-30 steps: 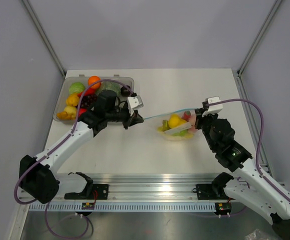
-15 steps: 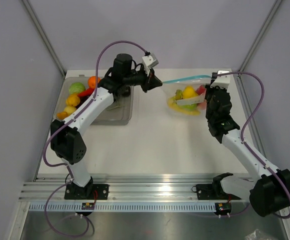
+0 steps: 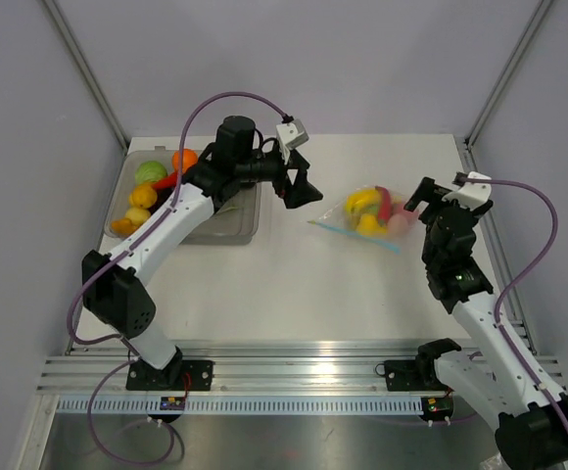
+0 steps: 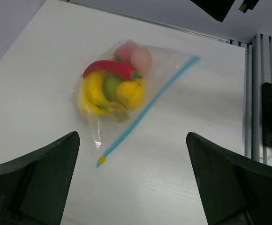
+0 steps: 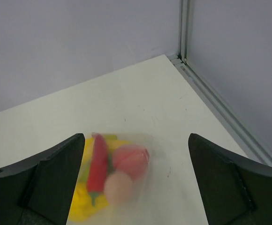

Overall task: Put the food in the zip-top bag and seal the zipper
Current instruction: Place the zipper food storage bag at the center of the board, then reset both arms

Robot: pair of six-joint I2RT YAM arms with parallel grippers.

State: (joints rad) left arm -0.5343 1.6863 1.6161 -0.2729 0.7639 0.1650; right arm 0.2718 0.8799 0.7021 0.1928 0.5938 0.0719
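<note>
The zip-top bag (image 3: 367, 213) is falling toward the white table right of centre, with the food inside: a red chili (image 4: 109, 67), a yellow banana bunch (image 4: 93, 93), a pink peach (image 5: 130, 159) and a green piece (image 4: 110, 86). The blue zipper (image 4: 145, 110) runs straight along the bag's near edge. My left gripper (image 3: 302, 190) hangs open just left of the bag, and in the left wrist view its gripper (image 4: 132, 137) holds nothing. My right gripper (image 3: 423, 199) stands open just right of the bag. In the right wrist view, the open right gripper (image 5: 136, 137) frames the bag without touching it.
A rigid clear tray (image 3: 237, 221) stands at the back left, holding several more toy fruits (image 3: 152, 188). The enclosure's walls and metal posts (image 3: 499, 88) close in the back and sides. A metal rail (image 3: 294, 377) runs along the near edge.
Both grippers were shut on the bag's ends, holding it stretched in the air. They have opened and let go, and the bag is now falling toward the table between them.
</note>
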